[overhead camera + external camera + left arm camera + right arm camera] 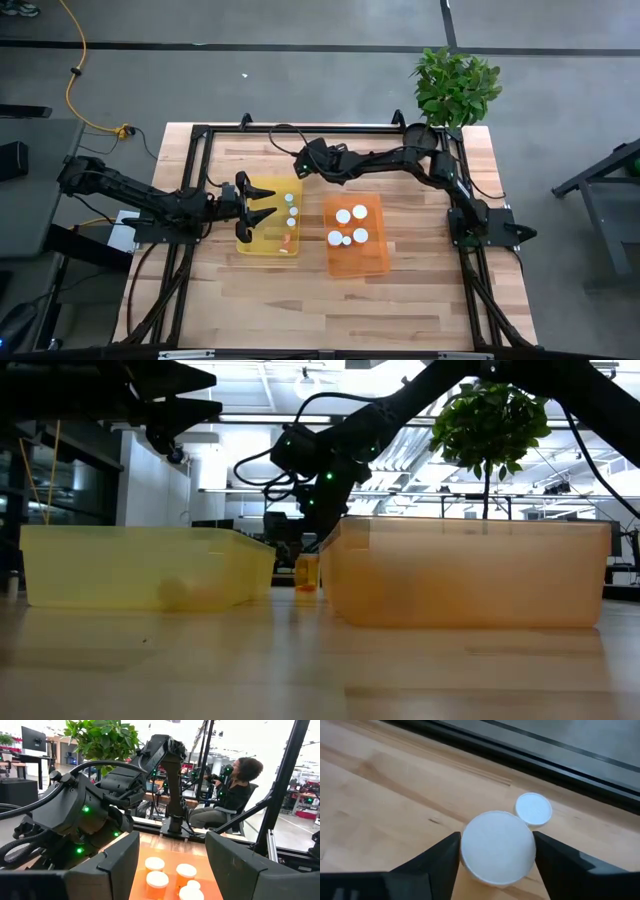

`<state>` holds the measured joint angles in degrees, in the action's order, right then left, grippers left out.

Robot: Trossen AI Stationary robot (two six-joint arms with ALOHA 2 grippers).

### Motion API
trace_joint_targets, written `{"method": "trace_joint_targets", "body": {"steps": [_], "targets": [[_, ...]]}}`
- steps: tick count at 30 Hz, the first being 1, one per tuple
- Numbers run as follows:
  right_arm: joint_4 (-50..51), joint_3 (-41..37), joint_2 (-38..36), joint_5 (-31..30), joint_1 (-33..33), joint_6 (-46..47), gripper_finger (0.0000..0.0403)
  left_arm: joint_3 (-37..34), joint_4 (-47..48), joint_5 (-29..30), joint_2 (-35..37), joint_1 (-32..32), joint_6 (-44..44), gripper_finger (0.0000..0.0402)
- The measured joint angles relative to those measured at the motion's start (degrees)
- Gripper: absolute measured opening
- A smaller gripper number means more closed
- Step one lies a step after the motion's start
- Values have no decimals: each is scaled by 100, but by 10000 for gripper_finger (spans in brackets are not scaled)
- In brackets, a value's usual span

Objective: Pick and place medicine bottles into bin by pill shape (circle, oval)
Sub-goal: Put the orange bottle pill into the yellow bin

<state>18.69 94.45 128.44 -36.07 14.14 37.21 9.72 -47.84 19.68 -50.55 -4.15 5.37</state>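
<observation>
Right gripper point(496, 852) sits over the table past the yellow tray's point(262, 246) far edge, fingers apart around a wide-capped medicine bottle point(497, 847); its wrist cam shows that, plus a smaller-capped bottle point(533, 808) just beside. Left gripper point(262, 202) hangs spread open over the yellow tray. Overhead view shows five caps in the orange tray point(372, 258).
</observation>
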Motion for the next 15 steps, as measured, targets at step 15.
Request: {"method": "trace_joint_targets", "body": {"steps": [15], "targets": [[1792, -73, -1241, 232, -411, -1403, 197, 0, 54, -2, -1, 0, -21, 218]]}}
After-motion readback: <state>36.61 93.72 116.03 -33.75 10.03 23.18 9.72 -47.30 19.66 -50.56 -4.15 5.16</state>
